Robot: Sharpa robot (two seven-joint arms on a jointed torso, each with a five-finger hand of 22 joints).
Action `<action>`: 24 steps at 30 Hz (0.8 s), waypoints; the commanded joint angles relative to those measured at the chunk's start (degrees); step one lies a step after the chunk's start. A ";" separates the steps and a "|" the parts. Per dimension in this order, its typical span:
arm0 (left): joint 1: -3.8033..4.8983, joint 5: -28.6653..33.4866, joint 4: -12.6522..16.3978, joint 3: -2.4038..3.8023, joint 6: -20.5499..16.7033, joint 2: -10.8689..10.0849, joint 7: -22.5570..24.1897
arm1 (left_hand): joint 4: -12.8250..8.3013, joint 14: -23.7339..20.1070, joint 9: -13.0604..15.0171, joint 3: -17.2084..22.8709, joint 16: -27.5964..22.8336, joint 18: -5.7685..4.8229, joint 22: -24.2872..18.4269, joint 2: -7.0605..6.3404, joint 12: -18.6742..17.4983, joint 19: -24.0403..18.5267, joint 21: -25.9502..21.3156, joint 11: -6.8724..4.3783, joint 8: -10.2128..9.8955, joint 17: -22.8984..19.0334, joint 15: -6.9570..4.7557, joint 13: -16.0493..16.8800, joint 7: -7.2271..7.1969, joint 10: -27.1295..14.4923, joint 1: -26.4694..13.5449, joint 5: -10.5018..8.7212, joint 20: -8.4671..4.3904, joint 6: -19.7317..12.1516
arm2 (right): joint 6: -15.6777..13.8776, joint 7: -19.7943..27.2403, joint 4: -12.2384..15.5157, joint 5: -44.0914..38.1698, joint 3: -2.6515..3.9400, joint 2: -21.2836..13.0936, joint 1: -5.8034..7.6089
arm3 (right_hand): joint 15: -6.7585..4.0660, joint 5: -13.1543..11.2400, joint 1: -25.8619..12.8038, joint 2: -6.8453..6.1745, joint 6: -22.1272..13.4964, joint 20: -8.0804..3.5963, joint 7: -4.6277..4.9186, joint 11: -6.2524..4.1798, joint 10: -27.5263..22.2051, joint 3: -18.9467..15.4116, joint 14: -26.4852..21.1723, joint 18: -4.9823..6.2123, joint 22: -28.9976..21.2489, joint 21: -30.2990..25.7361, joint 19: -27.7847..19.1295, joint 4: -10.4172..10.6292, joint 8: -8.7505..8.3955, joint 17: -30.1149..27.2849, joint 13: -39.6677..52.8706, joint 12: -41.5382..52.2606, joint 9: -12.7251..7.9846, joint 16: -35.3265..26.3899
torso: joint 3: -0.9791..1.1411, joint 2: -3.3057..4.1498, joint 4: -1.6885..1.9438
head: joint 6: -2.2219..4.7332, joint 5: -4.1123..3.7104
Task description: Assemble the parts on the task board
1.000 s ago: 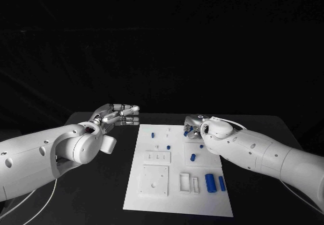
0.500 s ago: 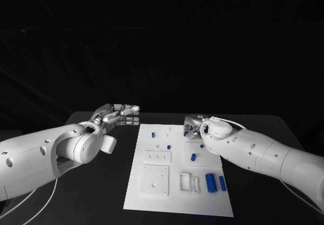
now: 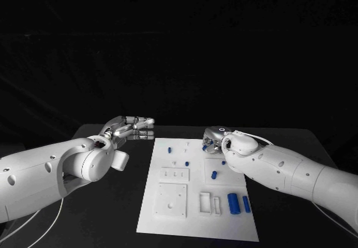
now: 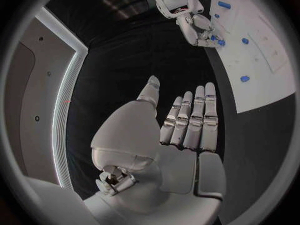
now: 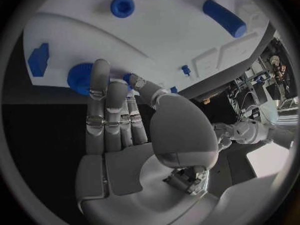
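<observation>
Little moved, right hand [image 3: 214,140] hides far parts on task board [image 3: 195,217]

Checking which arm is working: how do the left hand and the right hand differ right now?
The left hand hovers over the bare black table beside the task board, while the right hand is over the board's far end. The left hand's fingers are straight and hold nothing; the right hand's fingertips reach a blue part. Both are silver.

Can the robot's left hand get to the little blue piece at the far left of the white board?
Probably yes. The left hand is open above the black table, just beside the task board, and nothing lies between its fingers and that blue part.
</observation>
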 commanded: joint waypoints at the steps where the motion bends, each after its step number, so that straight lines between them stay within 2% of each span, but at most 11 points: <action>1: 0.17 -0.20 -0.11 0.06 0.04 0.11 0.08 | 0.11 -0.06 -0.05 0.26 -0.07 -0.24 -0.09 -0.42 -0.08 0.08 0.19 -0.01 -0.21 0.08 0.12 0.10 -0.09 -0.46 -0.05 -0.32 0.15 -0.39 | -4.41 -0.79 1.03 -0.74 0.02 -0.18 0.04 | -0.61 -0.17 0.16 0.57 1.05 -0.48 -0.63 -0.02 0.47 -0.26 -0.05 -0.84 0.14 0.16 1.89 -0.16 0.25 0.13 0.04 0.23 0.13 -0.22 | -0.02 0.05 0.01 | 0.24 0.09; 8: 0.18 -0.20 -0.38 0.06 -0.15 0.21 0.05 | 0.12 -0.08 -0.06 0.31 -0.07 -0.23 -0.09 -0.63 -0.09 0.08 0.21 0.00 -0.22 0.08 0.13 0.09 -0.06 -0.50 -0.09 -0.27 0.16 -0.53 | -8.09 -1.89 1.97 -1.62 0.05 0.61 0.16 | -0.70 -0.56 0.12 0.47 1.35 -0.62 -0.70 -0.09 0.65 -0.10 -0.05 -1.12 0.65 0.32 1.88 -0.26 0.26 0.40 0.04 0.24 0.14 -0.07 | 0.00 0.11 0.01 | 0.57 0.39; 12: 0.18 -0.20 -0.50 0.06 -0.20 0.36 0.02 | 0.11 -0.07 -0.06 0.31 -0.07 -0.23 -0.09 -0.64 -0.09 0.08 0.21 0.00 -0.22 0.08 0.13 0.09 -0.06 -0.50 -0.08 -0.26 0.16 -0.54 | -9.35 -2.90 1.86 -2.65 0.06 1.76 0.18 | -0.74 -0.61 0.14 0.40 1.41 -0.66 -0.72 -0.11 0.70 -0.02 -0.09 -1.18 0.83 0.35 1.86 -0.23 0.24 0.49 0.04 0.24 0.13 -0.04 | -0.06 0.15 0.06 | 0.85 0.31; 19: 0.19 -0.19 -0.73 0.06 -0.07 0.90 -0.06 | 0.11 -0.07 -0.06 0.31 -0.07 -0.23 -0.09 -0.64 -0.09 0.08 0.21 0.00 -0.22 0.08 0.13 0.09 -0.06 -0.50 -0.08 -0.26 0.16 -0.54 | -10.74 -4.10 0.44 -4.05 0.06 4.04 0.18 | -0.76 -0.45 0.19 0.14 1.48 -0.72 -0.72 -0.12 0.75 0.37 -0.13 -1.39 1.44 0.33 1.83 -0.06 0.23 0.72 0.04 0.24 0.13 0.00 | -0.06 0.21 0.30 | 0.98 0.44; 21: 0.19 -0.19 -0.81 0.06 -0.01 1.07 -0.08 | 0.11 -0.07 -0.06 0.31 -0.07 -0.23 -0.09 -0.64 -0.09 0.08 0.21 0.00 -0.22 0.08 0.13 0.09 -0.06 -0.50 -0.08 -0.26 0.16 -0.54 | -11.05 -4.38 -0.21 -4.41 0.06 4.75 0.17 | -0.77 -0.33 0.15 0.14 1.52 -0.72 -0.74 -0.12 0.75 0.39 -0.11 -1.40 1.49 0.32 1.85 -0.03 0.25 0.74 0.04 0.23 0.14 0.00 | -0.01 0.23 0.19 | 1.03 0.67; 24: 0.19 -0.19 -0.91 0.06 0.09 1.31 -0.11 | 0.09 -0.06 -0.05 0.43 -0.07 -0.22 -0.09 -0.65 -0.08 0.07 0.23 0.00 -0.20 0.08 0.13 0.10 -0.05 -0.48 -0.07 -0.24 0.16 -0.52 | -11.36 -4.81 -0.98 -4.84 0.06 5.65 0.16 | -0.79 -0.30 0.17 0.11 1.53 -0.72 -0.75 -0.13 0.77 0.49 -0.12 -1.44 1.55 0.32 1.86 -0.05 0.25 0.77 0.04 0.23 0.14 0.01 | -0.01 0.31 0.36 | 1.05 0.51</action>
